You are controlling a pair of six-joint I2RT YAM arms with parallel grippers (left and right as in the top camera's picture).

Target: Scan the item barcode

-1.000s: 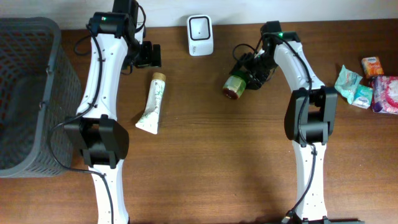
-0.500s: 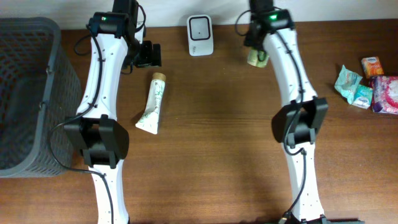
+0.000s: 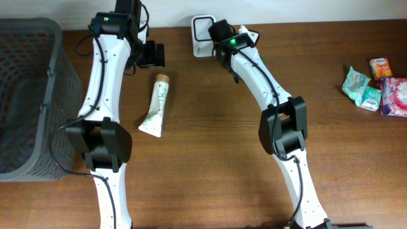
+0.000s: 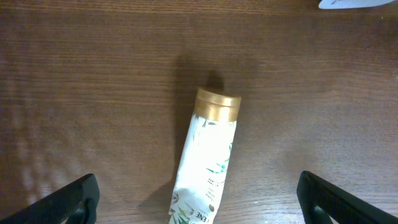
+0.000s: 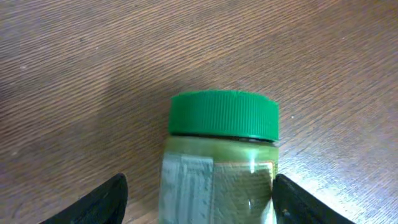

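The white barcode scanner stands at the far edge of the brown wooden tabletop, and everything here is placed from it. The right arm reaches across so that its wrist lies just right of the scanner, almost touching its side in the overhead view. The right gripper is clamped on a glass jar of greenish contents with a green ribbed lid. The jar's body sits between the two dark fingers and the lid points away from the wrist camera. A pale label wraps part of the glass, but no barcode can be made out on it. From above the jar is hidden beneath the arm, so its exact place against the scanner cannot be told. Only wood grain shows behind it in the wrist view.

The left gripper hangs to the left of the scanner with its fingers spread wide apart and nothing between them. Beneath it — left of the scanner and nearer the robot's bases — lies a white leaf-printed tube flat on the wood, its gold cap turned toward the far edge.

Far left of the scanner stands a dark grey plastic mesh basket. Far to the scanner's right lies a small cluster — a teal packet, an orange box and a pink packet.
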